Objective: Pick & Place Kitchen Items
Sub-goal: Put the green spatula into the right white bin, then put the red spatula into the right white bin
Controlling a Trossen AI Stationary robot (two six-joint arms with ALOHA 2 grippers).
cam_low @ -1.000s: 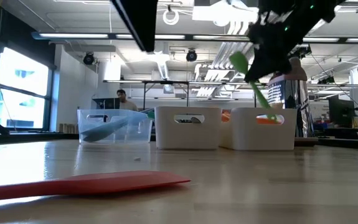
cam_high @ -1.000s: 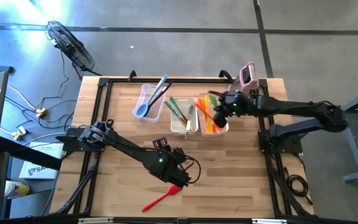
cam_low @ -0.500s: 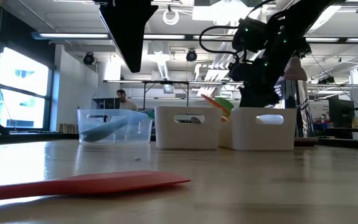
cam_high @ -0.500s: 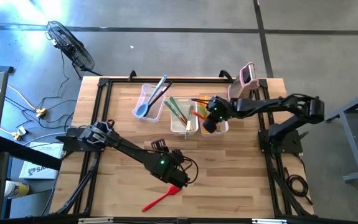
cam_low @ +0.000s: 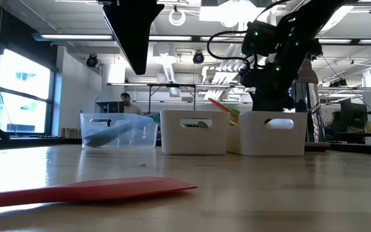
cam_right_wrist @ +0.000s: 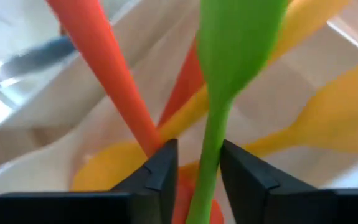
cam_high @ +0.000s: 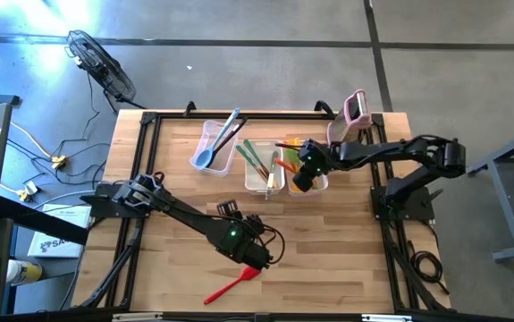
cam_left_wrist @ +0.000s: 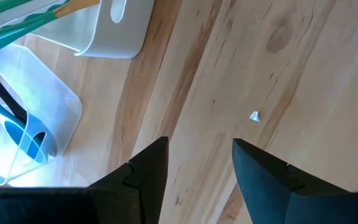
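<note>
Left tub (cam_high: 210,143) at the table's far side is holding a blue spoon (cam_high: 207,157), its handle poking out over the rim. Left gripper (cam_high: 255,259) is hovering low over the near-middle of the table, jaws parted with nothing between them; bare wood is showing between its fingers in the wrist view. Red spatula (cam_high: 230,286) is lying flat on the table just beside that gripper, near the front edge. Middle tub (cam_high: 261,170) is carrying green and tan utensils. Right gripper (cam_right_wrist: 197,165) is sitting down in the right tub (cam_low: 272,132) among orange and yellow utensils, with a green spatula (cam_right_wrist: 228,81) running between its fingers. Looks loosened rather than pinched, but can't tell if it's still gripping. Pink-and-white gadget (cam_high: 355,109) is standing behind that tub.
</note>
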